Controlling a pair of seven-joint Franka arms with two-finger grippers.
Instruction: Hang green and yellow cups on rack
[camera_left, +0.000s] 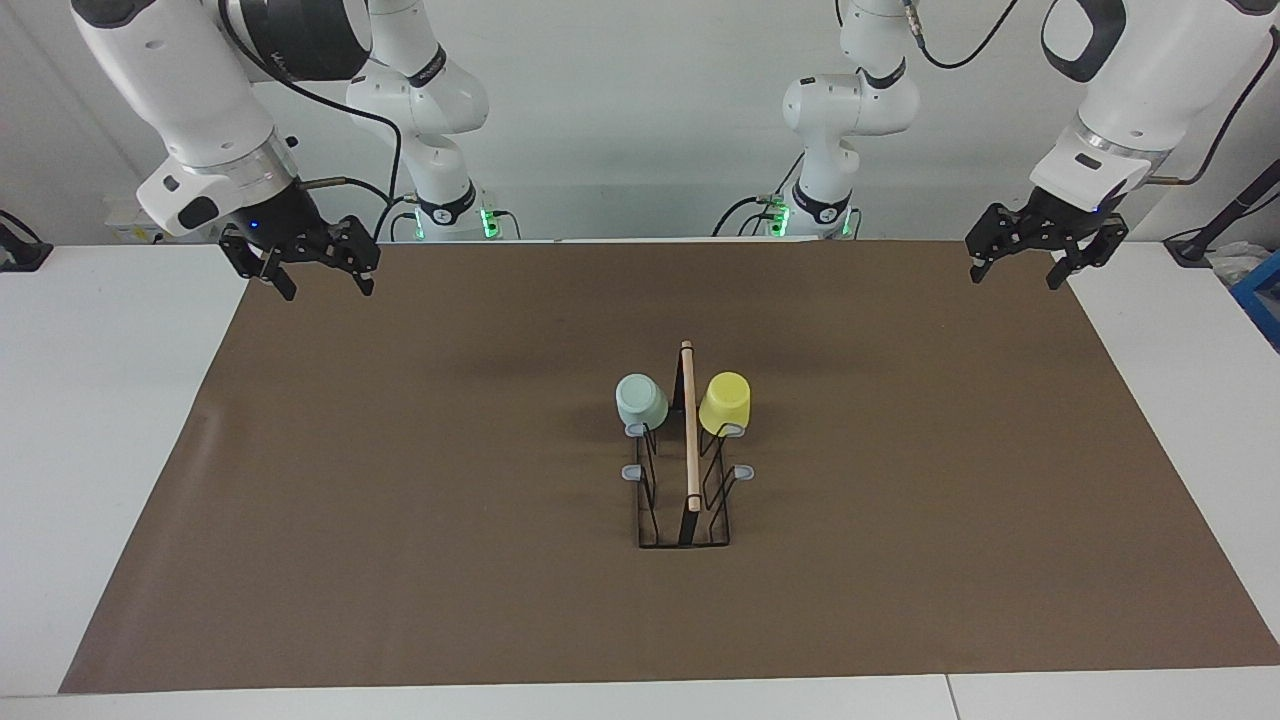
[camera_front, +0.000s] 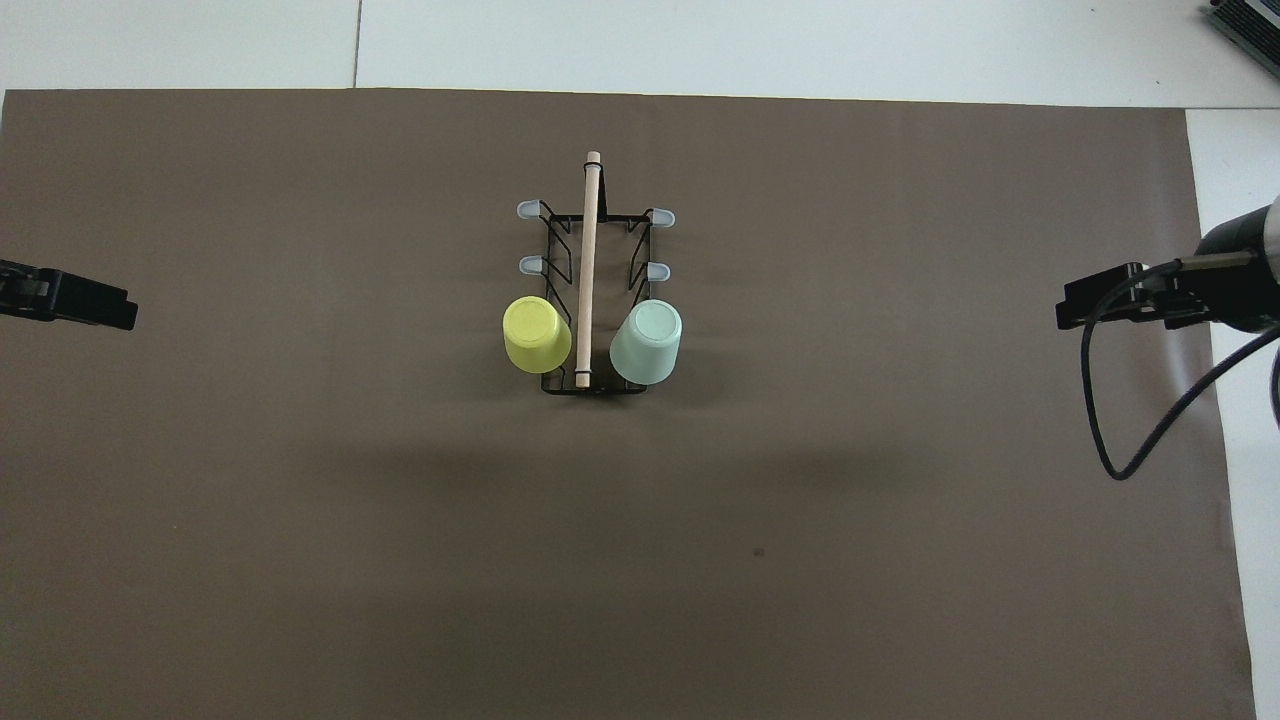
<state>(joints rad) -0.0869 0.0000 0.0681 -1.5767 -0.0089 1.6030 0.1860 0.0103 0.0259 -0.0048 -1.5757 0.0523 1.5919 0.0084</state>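
Note:
The black wire rack (camera_left: 689, 500) (camera_front: 590, 290) with its wooden top bar stands in the middle of the brown mat. A mint green cup (camera_left: 641, 401) (camera_front: 647, 343) hangs upside down on a prong at the rack's end nearest the robots, on the side toward the right arm. A lemon yellow cup (camera_left: 726, 403) (camera_front: 536, 335) hangs the same way on the side toward the left arm. My left gripper (camera_left: 1018, 268) (camera_front: 70, 302) is open and empty over the mat's left side. My right gripper (camera_left: 320, 280) (camera_front: 1095, 300) is open and empty over the other side.
A brown mat (camera_left: 400, 500) covers most of the white table (camera_left: 100, 420). Grey-tipped free prongs (camera_left: 633, 472) stick out from both sides of the rack. A black cable (camera_front: 1100, 420) loops down from the right arm. A blue box (camera_left: 1262, 295) sits at the table's edge.

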